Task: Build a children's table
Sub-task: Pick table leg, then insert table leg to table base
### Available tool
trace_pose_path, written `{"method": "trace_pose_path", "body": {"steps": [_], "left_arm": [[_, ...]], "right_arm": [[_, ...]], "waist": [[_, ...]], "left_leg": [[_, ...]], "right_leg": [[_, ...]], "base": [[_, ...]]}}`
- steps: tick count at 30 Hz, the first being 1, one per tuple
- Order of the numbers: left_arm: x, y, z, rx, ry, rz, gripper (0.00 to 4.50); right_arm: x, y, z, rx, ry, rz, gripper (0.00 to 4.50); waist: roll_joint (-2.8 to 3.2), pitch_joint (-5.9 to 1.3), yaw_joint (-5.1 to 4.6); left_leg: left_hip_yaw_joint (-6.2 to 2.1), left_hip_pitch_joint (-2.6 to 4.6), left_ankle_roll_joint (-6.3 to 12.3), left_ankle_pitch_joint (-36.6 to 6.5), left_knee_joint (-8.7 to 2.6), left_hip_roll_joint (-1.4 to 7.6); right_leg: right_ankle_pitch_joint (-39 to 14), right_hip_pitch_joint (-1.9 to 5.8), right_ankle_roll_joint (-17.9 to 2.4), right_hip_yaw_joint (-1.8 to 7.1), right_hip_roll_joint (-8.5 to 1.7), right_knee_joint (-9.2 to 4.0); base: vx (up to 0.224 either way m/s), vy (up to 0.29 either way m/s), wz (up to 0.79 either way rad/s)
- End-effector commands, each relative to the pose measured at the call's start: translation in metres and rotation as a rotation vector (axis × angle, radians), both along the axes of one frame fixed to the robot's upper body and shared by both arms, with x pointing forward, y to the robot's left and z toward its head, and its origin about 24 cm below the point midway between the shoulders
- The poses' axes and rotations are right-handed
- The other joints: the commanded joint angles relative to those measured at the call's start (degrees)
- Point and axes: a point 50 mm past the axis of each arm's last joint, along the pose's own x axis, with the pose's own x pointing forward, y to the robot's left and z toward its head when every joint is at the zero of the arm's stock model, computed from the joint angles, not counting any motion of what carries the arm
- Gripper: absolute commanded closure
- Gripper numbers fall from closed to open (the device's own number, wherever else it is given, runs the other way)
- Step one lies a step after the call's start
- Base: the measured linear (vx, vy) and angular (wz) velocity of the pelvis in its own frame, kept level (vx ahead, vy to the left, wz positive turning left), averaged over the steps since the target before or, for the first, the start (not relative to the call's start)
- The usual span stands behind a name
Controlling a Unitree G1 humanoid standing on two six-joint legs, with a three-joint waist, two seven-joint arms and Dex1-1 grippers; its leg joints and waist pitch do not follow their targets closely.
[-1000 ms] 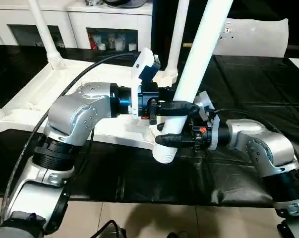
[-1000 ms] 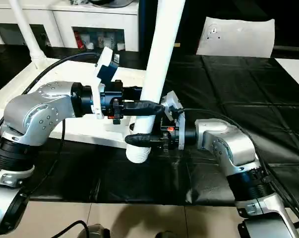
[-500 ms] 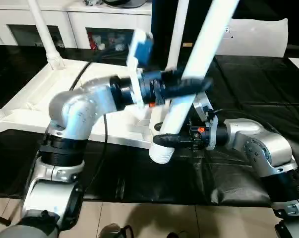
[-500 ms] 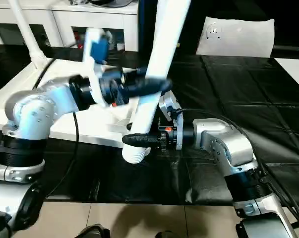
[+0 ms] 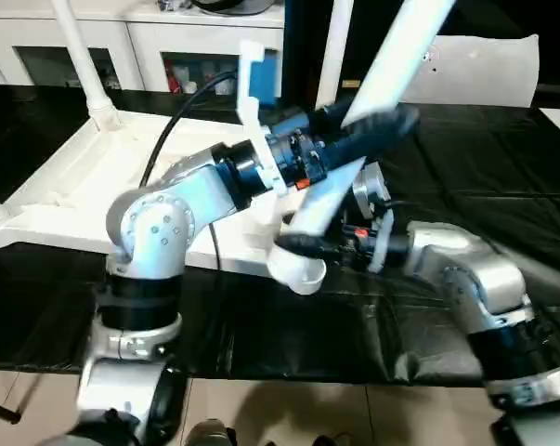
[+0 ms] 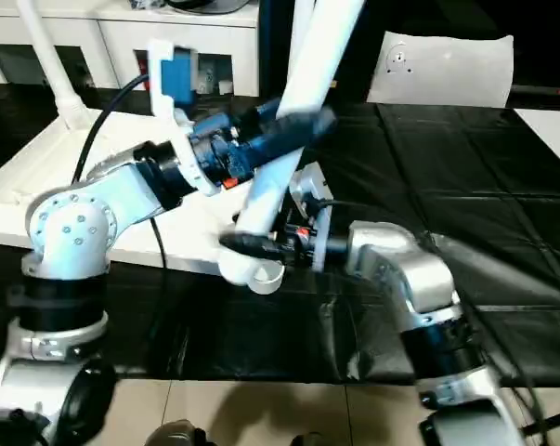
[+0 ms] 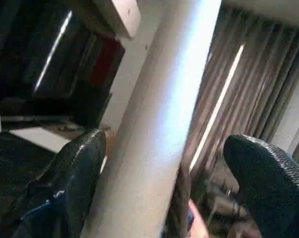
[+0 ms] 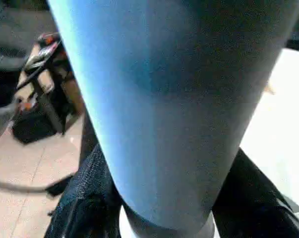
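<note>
Two grippers meet on one tilted white leg (image 5: 354, 158) at the near edge of the tabletop (image 5: 66, 177), which lies ribbed side up on the black work table (image 5: 484, 177). The right gripper (image 5: 303, 245) is clamped around the leg just above its lower end, which is at the tabletop's near corner socket. The left gripper (image 7: 164, 168) sits higher on the leg, its fingers (image 7: 75, 173) spread with a gap on one side. Three more legs stand upright in the tabletop's other corners
</note>
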Motion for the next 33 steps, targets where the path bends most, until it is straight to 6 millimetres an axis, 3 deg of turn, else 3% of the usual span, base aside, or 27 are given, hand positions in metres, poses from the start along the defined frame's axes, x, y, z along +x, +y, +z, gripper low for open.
{"method": "trace_pose_path", "body": {"steps": [1,7,8,10,13,14,15,16,17,19,20,21,22,23,24,33], "left_arm": [[0.004,0.017,-0.006,-0.110,0.055,0.052,0.00],[0.009,0.033,-0.024,-0.046,0.039,0.185,0.00],[0.010,0.036,-0.029,-0.004,0.034,0.212,0.00],[0.015,0.047,-0.048,0.182,0.008,0.304,0.00],[0.018,0.052,-0.060,0.308,-0.018,0.346,0.00],[0.021,0.057,-0.073,0.456,-0.067,0.365,0.00],[0.021,0.057,-0.074,0.461,-0.069,0.366,0.00],[0.021,0.057,-0.074,0.461,-0.069,0.366,0.00],[0.022,0.061,-0.083,0.581,-0.128,0.361,0.00],[0.022,0.063,-0.089,0.655,-0.170,0.351,0.00],[0.022,0.067,-0.098,0.763,-0.230,0.309,0.30],[0.023,0.069,-0.104,0.834,-0.269,0.277,0.30],[0.023,0.072,-0.109,0.895,-0.302,0.246,0.37],[0.024,0.075,-0.114,0.952,-0.335,0.216,0.40],[0.024,0.079,-0.120,1.010,-0.356,0.163,0.64],[0.029,0.093,-0.132,1.100,-0.343,-0.046,1.26]], "right_arm": [[0.002,-0.012,0.006,0.092,0.015,-0.130,2.58],[-0.003,-0.016,0.007,0.130,0.004,-0.243,2.59],[-0.003,-0.018,0.006,0.123,-0.003,-0.283,2.59],[-0.005,-0.026,0.002,0.032,-0.031,-0.405,2.59],[-0.005,-0.031,0.000,-0.019,-0.043,-0.453,2.59],[-0.006,-0.036,-0.003,-0.066,-0.041,-0.504,2.59],[-0.006,-0.036,-0.003,-0.068,-0.041,-0.506,2.59],[-0.006,-0.036,-0.003,-0.068,-0.041,-0.506,2.59],[-0.007,-0.039,-0.008,-0.117,-0.044,-0.542,2.59],[-0.007,-0.041,-0.010,-0.150,-0.046,-0.564,2.59],[-0.008,-0.043,-0.014,-0.185,-0.051,-0.594,2.59],[-0.009,-0.043,-0.016,-0.206,-0.058,-0.609,2.59],[-0.009,-0.042,-0.017,-0.221,-0.066,-0.623,2.59],[-0.010,-0.042,-0.018,-0.231,-0.075,-0.637,2.59],[-0.010,-0.041,-0.019,-0.241,-0.088,-0.643,2.59],[-0.018,-0.037,-0.022,-0.149,-0.034,-0.570,2.59]], "waist": [[0.39,-5.08,0.02],[0.82,-5.06,-0.16],[1.72,-5.00,-0.28],[1.20,-4.93,-0.55],[1.72,-5.04,-0.76],[1.72,-5.02,-0.75],[1.47,-4.93,-0.78],[1.78,-5.03,-1.02],[1.61,-4.99,-0.99],[1.80,-5.04,-1.38],[1.32,-5.11,-1.62],[1.55,-5.14,-1.69],[1.56,-4.99,-1.56],[1.61,-5.05,-1.73],[1.68,-5.16,-1.81],[1.79,-5.15,-1.67]], "left_leg": [[0.01,0.12,1.03,-6.68,-3.43,1.18],[-0.29,0.37,0.78,-7.89,-3.85,1.39],[-0.45,0.53,0.41,-8.69,-3.99,1.53],[-0.56,0.55,0.05,-9.08,-4.35,1.35],[-0.36,0.68,-0.93,-10.10,-4.28,1.11],[-0.42,0.68,-0.87,-10.35,-4.34,1.13],[-0.47,0.74,-0.69,-10.43,-4.49,1.17],[-0.45,0.66,-1.03,-10.77,-4.49,1.14],[-0.63,0.63,-0.83,-10.72,-4.58,1.13],[-0.54,0.56,-1.24,-10.80,-4.56,1.17],[-0.52,0.47,-1.24,-10.23,-4.55,1.17],[-0.46,0.47,-1.35,-10.10,-4.51,1.17],[-0.52,0.51,-1.02,-10.14,-4.59,1.01],[-0.51,0.39,-1.24,-9.97,-4.62,0.94],[-0.47,0.53,-1.49,-9.99,-4.62,1.01],[-0.27,0.91,-1.55,-11.19,-4.62,1.47]], "right_leg": [[-14.79,3.61,-8.96,2.41,-4.90,-5.33],[-16.21,3.43,-7.18,2.34,-4.81,-5.49],[-16.63,3.15,-6.77,2.35,-4.81,-5.59],[-17.75,3.23,-4.89,2.40,-4.63,-5.65],[-21.40,3.09,-3.68,2.56,-4.75,-5.88],[-21.94,3.06,-3.45,2.53,-4.82,-6.04],[-22.67,2.89,-2.76,2.57,-4.77,-6.34],[-22.53,2.95,-2.69,2.59,-4.77,-5.91],[-22.61,2.92,-2.46,2.55,-4.81,-6.33],[-21.75,2.96,-2.62,2.68,-4.87,-5.95],[-20.56,3.09,-3.34,2.68,-4.95,-5.95],[-19.70,3.01,-3.77,2.78,-4.89,-5.60],[-20.61,2.81,-3.22,2.77,-4.85,-6.10],[-20.68,3.04,-2.84,2.84,-4.94,-6.01],[-20.33,3.02,-2.97,2.93,-5.10,-5.93],[-15.66,2.98,-7.45,3.07,-5.39,-5.18]], "base": [[0.000,0.000,0.00],[0.000,0.000,0.00],[0.000,0.000,0.00],[0.000,0.000,0.00],[0.000,0.000,0.00],[0.000,0.000,0.00],[0.000,0.000,0.00],[0.000,0.000,0.00],[0.000,0.000,0.00],[0.000,0.000,0.00],[0.000,0.000,0.00],[0.000,0.000,0.00],[0.000,0.000,0.00],[0.000,0.000,0.00],[0.000,0.000,0.00],[0.000,0.000,0.00]]}}
